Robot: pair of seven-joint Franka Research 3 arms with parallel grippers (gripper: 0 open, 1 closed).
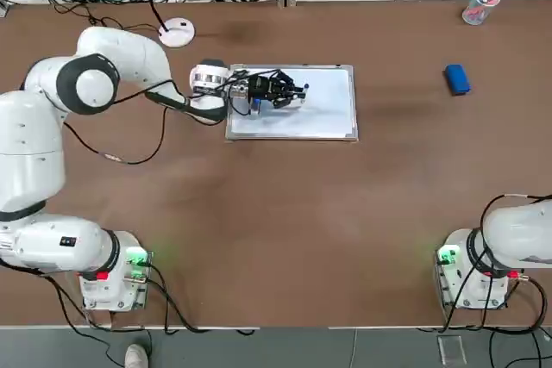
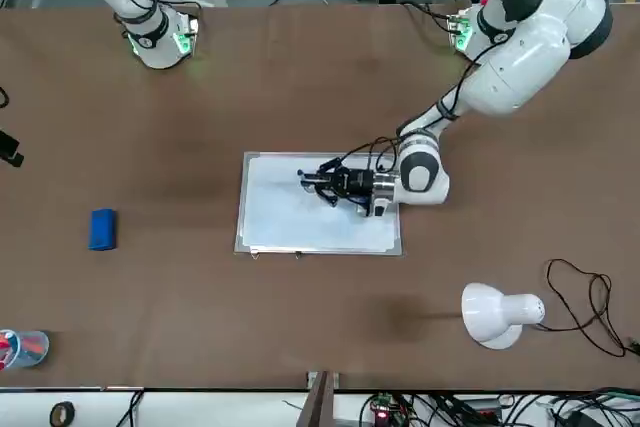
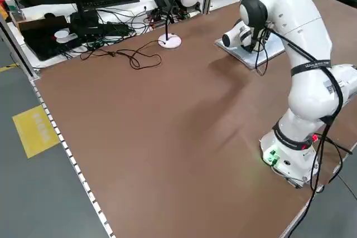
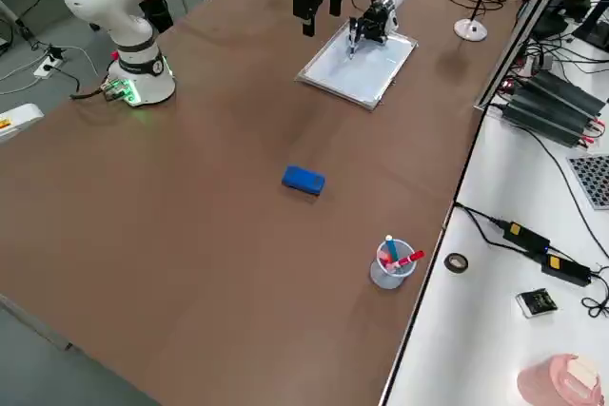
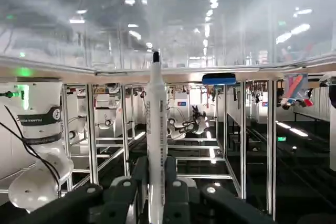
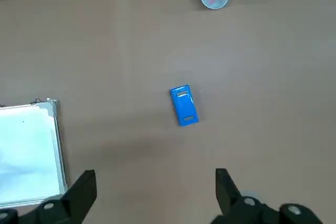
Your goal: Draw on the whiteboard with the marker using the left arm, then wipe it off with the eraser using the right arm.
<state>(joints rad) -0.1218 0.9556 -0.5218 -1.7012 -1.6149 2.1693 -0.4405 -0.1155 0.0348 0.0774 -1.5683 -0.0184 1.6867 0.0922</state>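
The whiteboard (image 1: 323, 114) lies flat at the far middle of the table, its surface plain white. My left arm reaches over the board's left part, wrist low. The left gripper (image 1: 293, 92) points to the robot's right and is shut on the marker (image 5: 156, 124). That slim white stick juts out past the fingers with its dark tip ahead. Whether the tip touches the board (image 2: 300, 222) I cannot tell. The blue eraser (image 1: 457, 79) lies alone at the far right. High above it, the right gripper (image 6: 155, 192) stands open and holds nothing. The eraser (image 6: 184, 105) shows below its fingers.
A clear cup (image 1: 479, 6) with red items stands at the far right corner, beyond the eraser. A white lamp with a round base (image 1: 177, 34) and a cable stands at the far left of the board. The right arm's base (image 1: 470, 273) is at the near right.
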